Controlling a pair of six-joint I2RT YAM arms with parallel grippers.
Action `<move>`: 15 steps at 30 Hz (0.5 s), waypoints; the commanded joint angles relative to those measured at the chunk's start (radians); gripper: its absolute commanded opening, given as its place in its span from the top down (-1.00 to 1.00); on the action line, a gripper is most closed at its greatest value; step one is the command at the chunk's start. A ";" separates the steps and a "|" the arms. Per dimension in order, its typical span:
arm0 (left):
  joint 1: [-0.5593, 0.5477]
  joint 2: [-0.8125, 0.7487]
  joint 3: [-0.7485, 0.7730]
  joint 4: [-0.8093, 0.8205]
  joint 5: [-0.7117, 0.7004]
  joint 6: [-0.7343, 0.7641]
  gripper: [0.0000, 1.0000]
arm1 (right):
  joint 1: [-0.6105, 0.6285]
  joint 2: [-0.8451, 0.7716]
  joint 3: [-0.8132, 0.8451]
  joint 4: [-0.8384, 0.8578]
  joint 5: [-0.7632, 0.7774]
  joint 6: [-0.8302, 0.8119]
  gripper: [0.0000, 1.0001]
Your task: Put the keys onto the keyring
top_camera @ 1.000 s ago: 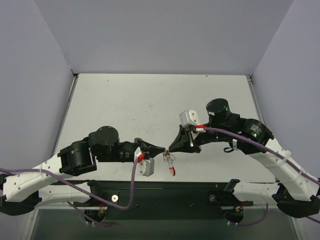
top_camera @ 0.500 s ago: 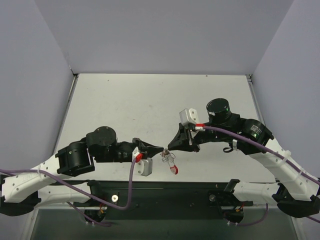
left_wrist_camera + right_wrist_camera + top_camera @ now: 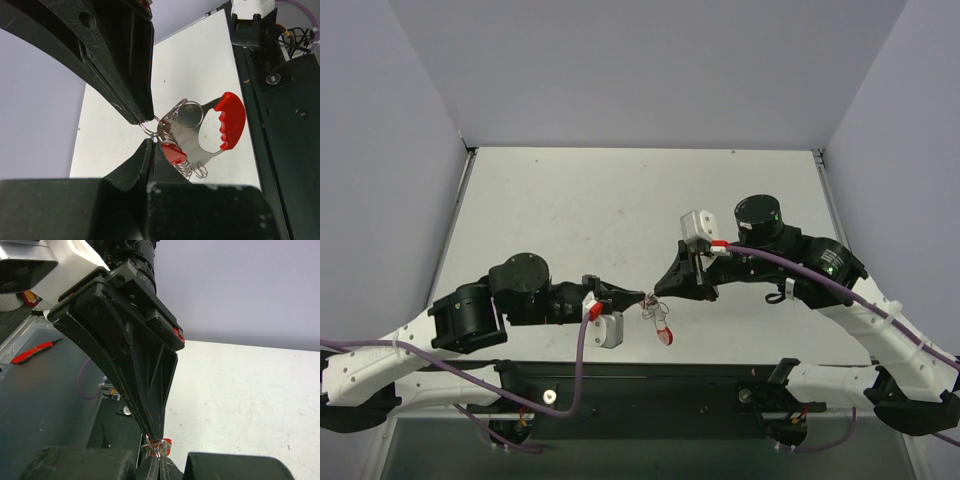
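Both grippers meet tip to tip well above the table's near edge. In the left wrist view my left gripper (image 3: 150, 143) is shut on a small silver ring (image 3: 148, 128) of the keyring (image 3: 231, 120), whose red arc and grey-silver band hang to the right. A key with a red tag (image 3: 173, 153) lies against my lower finger. The right gripper (image 3: 160, 463) is shut on the same bunch of thin rings (image 3: 158, 450), with the red tag (image 3: 167, 442) just behind. From above, the left gripper (image 3: 641, 297) and right gripper (image 3: 661, 294) hold the dangling keyring (image 3: 666, 338) between them.
The white table (image 3: 580, 210) stretches away behind the grippers, closed in by pale lilac walls (image 3: 380, 180). The black base rail (image 3: 650, 385) and purple cables (image 3: 582, 370) lie at the table's near edge.
Both grippers and the ring bunch have drifted slightly up and to the left. The left arm has drawn back a little. Both grips stay shut.
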 commanded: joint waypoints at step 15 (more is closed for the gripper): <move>-0.001 0.012 0.014 -0.035 0.016 -0.028 1.00 | -0.021 -0.013 0.017 0.119 0.064 0.043 1.00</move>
